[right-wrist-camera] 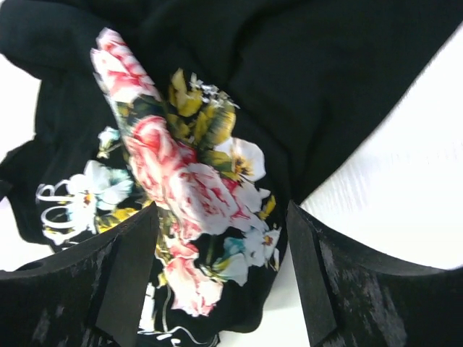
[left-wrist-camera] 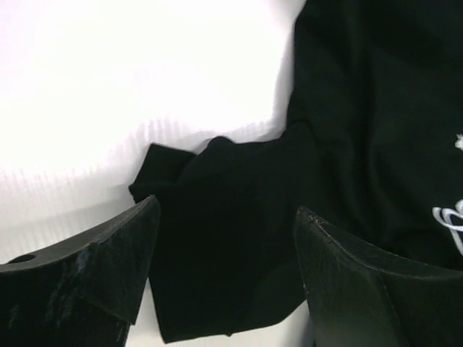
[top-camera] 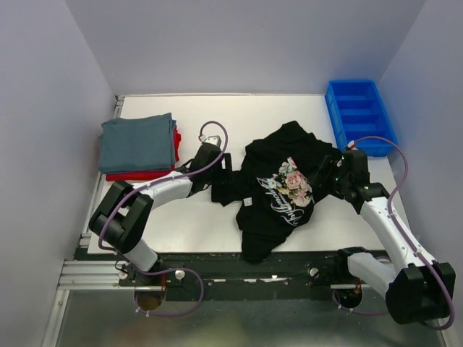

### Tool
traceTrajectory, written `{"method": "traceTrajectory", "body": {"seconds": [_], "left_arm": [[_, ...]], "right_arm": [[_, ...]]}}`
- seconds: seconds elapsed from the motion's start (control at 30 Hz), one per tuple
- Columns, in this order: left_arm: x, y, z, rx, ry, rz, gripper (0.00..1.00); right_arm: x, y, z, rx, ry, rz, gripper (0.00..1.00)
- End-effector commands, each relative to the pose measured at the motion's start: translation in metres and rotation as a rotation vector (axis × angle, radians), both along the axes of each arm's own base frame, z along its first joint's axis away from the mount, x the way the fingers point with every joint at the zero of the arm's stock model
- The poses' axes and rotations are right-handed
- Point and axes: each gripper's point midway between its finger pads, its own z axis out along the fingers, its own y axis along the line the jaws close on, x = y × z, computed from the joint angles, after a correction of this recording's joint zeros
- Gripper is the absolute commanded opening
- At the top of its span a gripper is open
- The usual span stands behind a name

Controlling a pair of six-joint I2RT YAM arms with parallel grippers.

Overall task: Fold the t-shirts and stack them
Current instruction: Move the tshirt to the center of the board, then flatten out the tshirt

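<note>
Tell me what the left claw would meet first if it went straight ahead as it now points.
Likely the black t-shirt, its crumpled sleeve lying right ahead of the open left claw; the gap is unclear.

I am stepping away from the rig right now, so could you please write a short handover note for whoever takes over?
Left gripper: open, straddling the left edge of the black t-shirt, holding nothing.
Right gripper: open, over the shirt's floral print, holding nothing.
Things: black t-shirt crumpled mid-table, print up; grey-blue t-shirt folded on top of the red t-shirt, far left.
Done: two tees stacked.
Left: flatten, fold and stack the black one.
</note>
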Motion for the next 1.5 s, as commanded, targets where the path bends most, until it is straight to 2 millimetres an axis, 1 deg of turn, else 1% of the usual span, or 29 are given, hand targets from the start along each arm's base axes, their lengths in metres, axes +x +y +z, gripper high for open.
{"method": "traceTrajectory", "body": {"seconds": [0.0, 0.1, 0.2, 0.23, 0.3, 0.33, 0.4, 0.43, 0.47, 0.53, 0.63, 0.8, 0.83, 0.87, 0.9, 0.93, 0.97, 1.0, 1.03, 1.07, 1.1, 1.17, 1.2, 1.27, 1.33, 1.47], "left_arm": [[-0.009, 0.018, -0.021, 0.098, 0.090, 0.063, 0.82], [-0.011, 0.014, -0.031, 0.096, 0.119, 0.048, 0.75], [-0.011, 0.009, -0.035, 0.087, 0.137, 0.030, 0.59], [-0.010, 0.007, -0.035, 0.083, 0.135, 0.026, 0.50], [-0.006, 0.004, -0.032, 0.077, 0.131, 0.021, 0.30], [-0.004, 0.003, -0.030, 0.073, 0.126, 0.017, 0.19], [0.001, 0.003, -0.025, 0.074, 0.124, 0.019, 0.00], [0.005, 0.006, -0.020, 0.079, 0.112, 0.034, 0.00], [0.008, 0.011, -0.016, 0.089, 0.103, 0.052, 0.00], [0.017, 0.021, -0.003, 0.091, 0.069, 0.090, 0.00], [0.029, 0.040, 0.019, 0.081, 0.027, 0.150, 0.00], [0.048, 0.069, 0.066, 0.032, -0.055, 0.247, 0.00], [0.051, 0.074, 0.077, 0.014, -0.075, 0.264, 0.00], [0.051, 0.073, 0.083, -0.007, -0.081, 0.258, 0.00], [0.049, 0.068, 0.086, -0.026, -0.081, 0.234, 0.12], [0.045, 0.065, 0.084, -0.036, -0.065, 0.215, 0.35], [0.040, 0.059, 0.076, -0.050, -0.034, 0.191, 0.51], [0.034, 0.056, 0.065, -0.059, 0.001, 0.181, 0.63], [0.028, 0.053, 0.054, -0.066, 0.026, 0.171, 0.69], [0.023, 0.050, 0.044, -0.070, 0.041, 0.161, 0.74], [0.017, 0.049, 0.035, -0.071, 0.050, 0.158, 0.78], [0.005, 0.035, 0.021, -0.111, 0.076, 0.108, 0.82], [-0.001, 0.029, 0.014, -0.116, 0.094, 0.087, 0.83], [-0.012, 0.014, 0.004, -0.120, 0.121, 0.047, 0.83], [-0.016, 0.006, -0.007, -0.115, 0.147, 0.033, 0.83], [-0.015, -0.004, -0.021, -0.122, 0.184, 0.021, 0.83]], "right_arm": [[-0.023, -0.004, -0.031, 0.014, 0.090, -0.066, 0.78], [-0.030, 0.013, -0.049, 0.095, 0.113, -0.012, 0.78], [-0.034, 0.026, -0.063, 0.158, 0.145, 0.033, 0.72], [-0.034, 0.028, -0.065, 0.167, 0.147, 0.041, 0.68], [-0.031, 0.029, -0.064, 0.168, 0.143, 0.050, 0.49], [-0.029, 0.029, -0.062, 0.160, 0.138, 0.053, 0.35], [-0.022, 0.023, -0.052, 0.126, 0.117, 0.042, 0.14], [-0.017, 0.020, -0.044, 0.103, 0.102, 0.038, 0.04], [-0.013, 0.015, -0.036, 0.078, 0.092, 0.027, 0.01], [-0.003, 0.006, -0.017, 0.026, 0.061, 0.000, 0.01], [0.016, -0.006, 0.021, -0.039, -0.015, -0.030, 0.01], [0.045, -0.004, 0.093, -0.033, -0.153, -0.026, 0.01], [0.050, -0.002, 0.109, -0.023, -0.182, -0.025, 0.01], [0.053, 0.000, 0.119, -0.012, -0.196, -0.019, 0.01], [0.056, 0.003, 0.128, -0.002, -0.211, -0.010, 0.02], [0.057, 0.005, 0.132, 0.005, -0.215, -0.001, 0.04], [0.057, 0.007, 0.132, 0.010, -0.211, 0.010, 0.08], [0.057, 0.007, 0.127, 0.008, -0.198, 0.013, 0.20], [0.057, 0.006, 0.120, 0.003, -0.183, 0.014, 0.54], [0.054, 0.006, 0.113, -0.002, -0.169, 0.017, 0.83], [0.051, 0.006, 0.104, -0.002, -0.147, 0.018, 0.91], [0.042, 0.011, 0.092, 0.007, -0.131, 0.057, 0.92], [0.038, 0.013, 0.087, 0.018, -0.131, 0.069, 0.92], [0.027, 0.012, 0.067, 0.018, -0.100, 0.069, 0.92], [0.017, 0.008, 0.051, 0.003, -0.074, 0.058, 0.91], [-0.006, -0.002, 0.013, -0.023, 0.018, 0.006, 0.91]]}}
